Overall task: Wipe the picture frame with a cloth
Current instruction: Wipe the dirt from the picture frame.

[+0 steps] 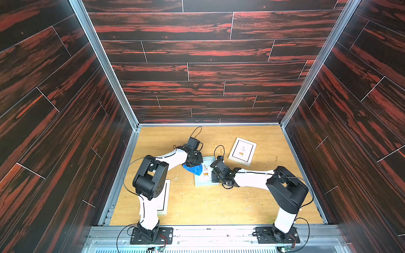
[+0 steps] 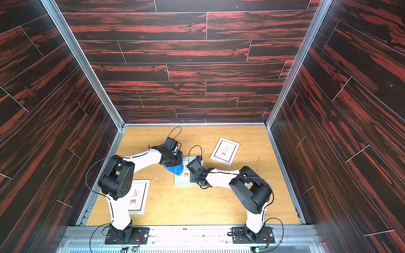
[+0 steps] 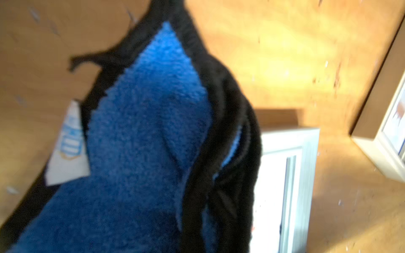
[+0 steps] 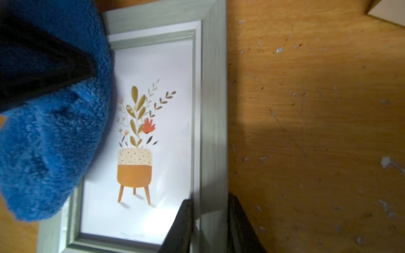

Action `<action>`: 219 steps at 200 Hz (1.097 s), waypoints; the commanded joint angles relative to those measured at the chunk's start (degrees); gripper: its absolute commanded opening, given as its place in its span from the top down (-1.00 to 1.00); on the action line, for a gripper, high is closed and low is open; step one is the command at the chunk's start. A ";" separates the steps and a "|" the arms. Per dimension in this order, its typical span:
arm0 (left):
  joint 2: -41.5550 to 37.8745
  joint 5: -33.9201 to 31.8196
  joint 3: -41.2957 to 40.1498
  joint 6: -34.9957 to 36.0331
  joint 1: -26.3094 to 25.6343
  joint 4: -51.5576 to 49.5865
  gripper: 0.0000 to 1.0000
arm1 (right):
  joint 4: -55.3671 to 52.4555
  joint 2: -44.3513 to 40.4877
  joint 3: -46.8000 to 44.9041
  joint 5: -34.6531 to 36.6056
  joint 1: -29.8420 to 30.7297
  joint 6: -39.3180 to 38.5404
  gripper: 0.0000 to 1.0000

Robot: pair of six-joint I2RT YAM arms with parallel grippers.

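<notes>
The picture frame (image 1: 205,183) is laid flat in the middle of the table (image 1: 197,203). Its long axis runs from the robot's side toward the back wall, and the printed plant's top is pointed away from the robot. Its right long rail is clamped between the fingers of the right hand (image 4: 210,227). The cloth (image 1: 194,169) is held bunched in the closed left hand (image 1: 194,161). It is draped over the frame's far-left corner, its tapered tip turned toward the frame's middle, and part reaches past the left rail.

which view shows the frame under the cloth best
Right wrist view: the frame takes up much of the left half, print sharp. Both top views show it small, partly hidden by cloth and right arm. Left wrist view gives only a blurred corner.
</notes>
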 commanded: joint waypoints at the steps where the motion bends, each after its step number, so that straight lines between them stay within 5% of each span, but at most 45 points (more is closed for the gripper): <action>1: -5.59 -2.97 -7.63 0.02 -2.90 -5.80 1.00 | -4.41 2.37 -0.58 1.26 -0.53 1.97 0.93; 30: -11.12 -1.25 -16.30 -4.99 -4.96 -1.10 1.00 | -4.25 2.38 -0.70 0.94 -0.55 1.69 0.93; 86: 2.53 -2.69 4.90 -0.08 1.76 -7.93 1.00 | -4.32 1.84 -0.88 0.99 -0.54 1.68 0.93; 143: -8.43 -3.06 -12.92 -4.35 -5.10 -3.81 1.00 | -4.01 2.42 -0.78 0.35 -0.56 1.42 0.94; 192: 3.34 -3.74 5.01 0.13 0.43 -9.69 1.00 | -5.28 1.58 -0.46 1.03 -0.55 1.22 0.94; 219: -2.21 -3.19 -0.81 -2.56 -1.89 -7.00 1.00 | -4.93 1.55 -0.36 1.33 -0.51 1.66 0.94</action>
